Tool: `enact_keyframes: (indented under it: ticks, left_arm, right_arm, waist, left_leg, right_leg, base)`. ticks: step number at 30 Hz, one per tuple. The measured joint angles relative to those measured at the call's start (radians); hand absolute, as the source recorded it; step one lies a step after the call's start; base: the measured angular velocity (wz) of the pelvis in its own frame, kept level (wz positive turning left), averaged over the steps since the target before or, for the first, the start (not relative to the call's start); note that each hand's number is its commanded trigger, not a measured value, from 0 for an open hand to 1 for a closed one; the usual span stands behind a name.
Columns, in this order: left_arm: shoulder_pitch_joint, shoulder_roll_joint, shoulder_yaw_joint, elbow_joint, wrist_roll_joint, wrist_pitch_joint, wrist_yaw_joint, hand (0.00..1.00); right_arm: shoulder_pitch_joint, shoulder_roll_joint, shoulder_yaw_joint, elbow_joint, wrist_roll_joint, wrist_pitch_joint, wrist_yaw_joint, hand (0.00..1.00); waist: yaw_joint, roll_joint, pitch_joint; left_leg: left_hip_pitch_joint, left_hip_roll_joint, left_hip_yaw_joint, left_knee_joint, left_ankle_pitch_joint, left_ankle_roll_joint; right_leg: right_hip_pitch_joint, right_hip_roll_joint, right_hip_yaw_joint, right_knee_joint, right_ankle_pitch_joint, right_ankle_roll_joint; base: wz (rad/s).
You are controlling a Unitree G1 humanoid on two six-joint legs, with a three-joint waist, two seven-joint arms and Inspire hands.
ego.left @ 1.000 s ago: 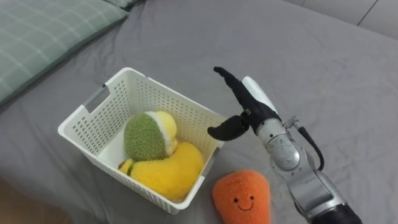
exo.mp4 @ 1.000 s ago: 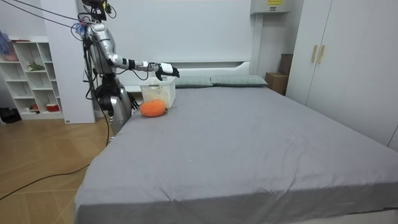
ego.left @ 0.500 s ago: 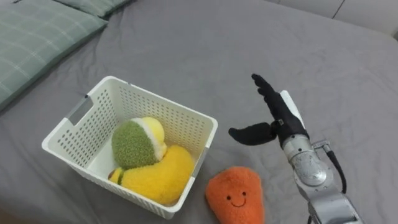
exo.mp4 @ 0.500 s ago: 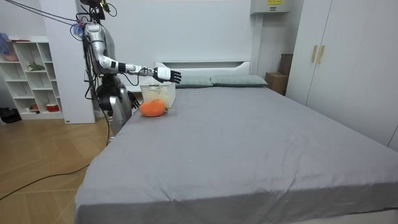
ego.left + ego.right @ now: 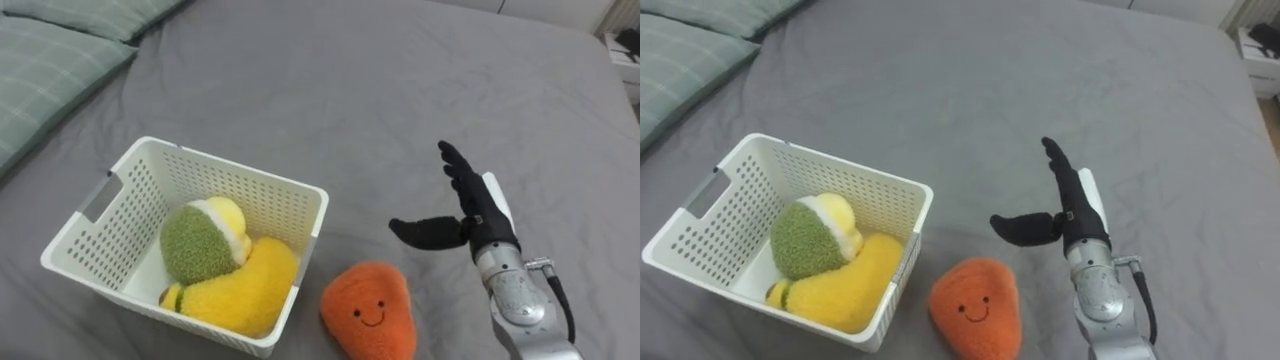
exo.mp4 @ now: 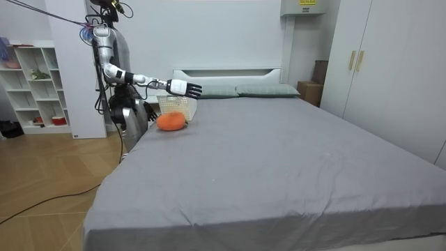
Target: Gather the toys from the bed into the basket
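Carrot toy [image 5: 369, 309] on bed, right hand [image 5: 476, 215] spread, empty

The right hand [image 5: 488, 214] has black fingers and a black thumb, with a smooth white plate over its back. It joins a wrist and forearm of brushed silver metal, built of rounded, drum-like segments set with small dark screws, and a thin black cable loops out beside them. In the room view the body is glossy silver-grey with darker parts, and the arm alternates silver and black sections.
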Motion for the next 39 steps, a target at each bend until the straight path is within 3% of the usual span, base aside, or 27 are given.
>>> enact_keyframes:
  ticks: [5,11,18,22,39]
  left_arm:
    - [-0.003,0.004,-0.003,0.015,-0.022,0.000,0.000,0.00]
    - [-0.001,0.005,-0.008,0.019,-0.022,0.000,0.001,0.00]
    - [-0.001,0.002,-0.013,0.020,-0.021,0.000,0.000,0.00]
    - [-0.001,0.002,-0.013,0.019,-0.017,0.000,0.001,0.00]
    - [-0.007,0.002,-0.009,0.020,-0.010,-0.002,-0.019,0.00]
  right_arm:
    - [0.029,0.006,0.007,0.061,0.004,-0.008,-0.017,0.00]
    - [0.054,0.044,0.019,0.180,-0.010,-0.006,-0.020,0.00]
    - [0.057,0.065,0.037,0.249,-0.009,-0.006,-0.005,0.00]
    - [0.058,0.065,0.038,0.255,-0.005,-0.006,0.005,0.00]
    - [0.022,0.077,0.107,0.487,-0.003,-0.008,0.090,0.00]
  waist:
    - [0.001,-0.004,-0.0025]
    - [0.004,-0.006,-0.0044]
    - [0.001,0.002,0.0025]
    - [-0.006,0.007,0.0055]
    - [0.013,0.005,0.0038]
  left_leg:
    - [0.003,0.000,0.002,-0.001,0.000,0.000]
    - [0.007,0.000,0.003,0.000,-0.002,0.000]
    - [0.011,-0.001,-0.006,0.001,-0.004,0.001]
    - [0.006,-0.002,-0.013,0.003,-0.004,0.001]
    - [-0.010,-0.004,-0.021,0.004,-0.004,0.001]
  right_leg:
    - [0.002,0.000,0.002,-0.001,0.000,0.001]
    - [0.002,0.001,0.005,0.001,0.000,0.001]
    - [0.009,0.000,0.000,0.001,-0.001,0.001]
    - [0.008,-0.001,-0.007,-0.002,-0.003,0.003]
    - [0.002,-0.003,-0.025,-0.004,-0.003,0.004]
  base:
    - [0.00]
    - [0.00]
    - [0.00]
    - [0.06]
    - [0.01]
